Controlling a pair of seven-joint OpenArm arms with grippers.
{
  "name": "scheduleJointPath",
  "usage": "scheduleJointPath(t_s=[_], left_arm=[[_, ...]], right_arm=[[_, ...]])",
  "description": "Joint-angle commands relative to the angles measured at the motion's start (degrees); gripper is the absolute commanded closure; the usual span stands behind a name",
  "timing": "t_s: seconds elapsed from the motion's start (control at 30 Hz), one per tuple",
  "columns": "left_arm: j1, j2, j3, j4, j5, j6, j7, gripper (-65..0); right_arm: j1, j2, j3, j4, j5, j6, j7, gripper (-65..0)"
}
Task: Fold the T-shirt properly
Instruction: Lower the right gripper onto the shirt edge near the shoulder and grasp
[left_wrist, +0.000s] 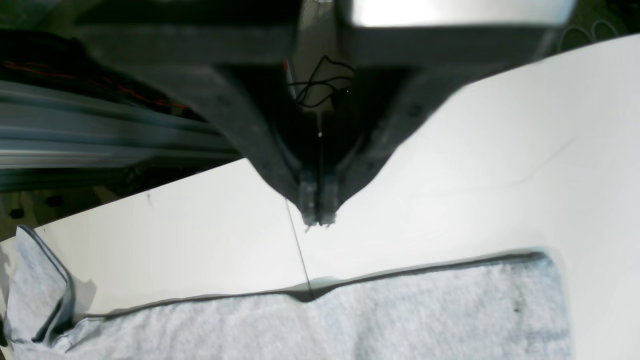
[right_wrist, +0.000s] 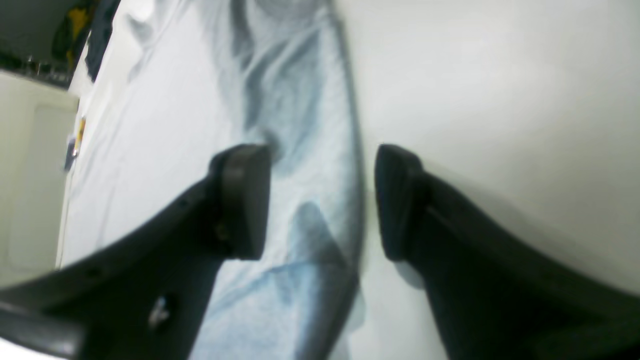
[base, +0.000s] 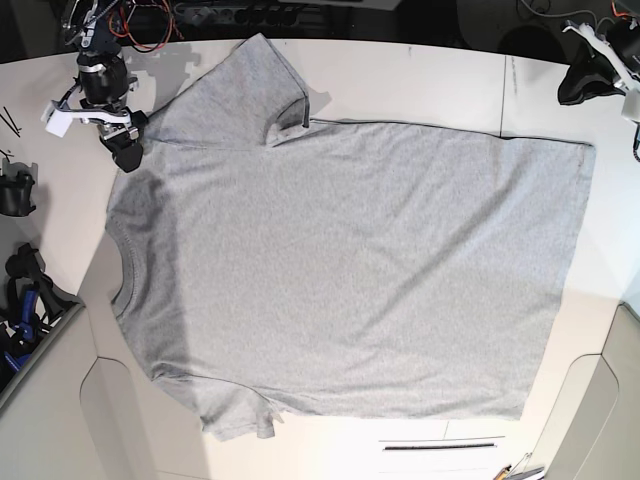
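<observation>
White tabletop (left_wrist: 475, 165) fills most of the left wrist view; the left gripper (left_wrist: 318, 216) hangs at centre frame with its jaws pressed together on nothing, above bare table just short of the dark-edged border of the light heather-grey cotton T-shirt (left_wrist: 350, 320), which runs along the bottom of the frame, apparently parked clear of the cloth. Right wrist view: the right gripper (right_wrist: 320, 200) has its black fingers (right_wrist: 240, 200) spread wide either side of a rumpled shirt edge (right_wrist: 320, 150) running top to bottom, nothing pinched; likely lined up to take that edge. Base view: the shirt (base: 350, 270) lies flat and unfolded, plain side up, collar at left, hem at right, sleeves at upper left and lower left. The right gripper (base: 122, 145) sits at upper left by the shoulder; the left gripper (base: 585, 80) at upper right, off the cloth. Folding not yet begun, by my judgement.
</observation>
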Motion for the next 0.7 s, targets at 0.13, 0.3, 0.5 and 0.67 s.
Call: scheduleJointPath(t_s=[0.13, 0.3, 0.5, 0.67], left_arm=[[0.63, -0.76, -0.63, 0.70, -0.87, -0.52, -0.85, 0.0], [0.61, -0.76, -0.70, 0.70, -0.90, -0.52, -0.87, 0.0], [-1.53, -0.74, -2.05, 0.70, -0.94, -0.52, -0.87, -10.1], [-4.81, -0.74, -6.16, 0.70, -2.75, -0.52, -0.33, -17.7]], right_arm=[[-0.31, -0.07, -3.91, 0.09, -2.25, -0.66, -3.56, -33.8], [-0.33, -0.33, -4.26, 0.09, -2.38, -0.66, -3.54, -33.1], [-0.35, -0.35, -4.26, 0.09, -5.77, -0.63, -3.54, -9.8], [-0.35, -0.35, -4.26, 0.09, -8.24, -0.61, -3.54, 0.0]])
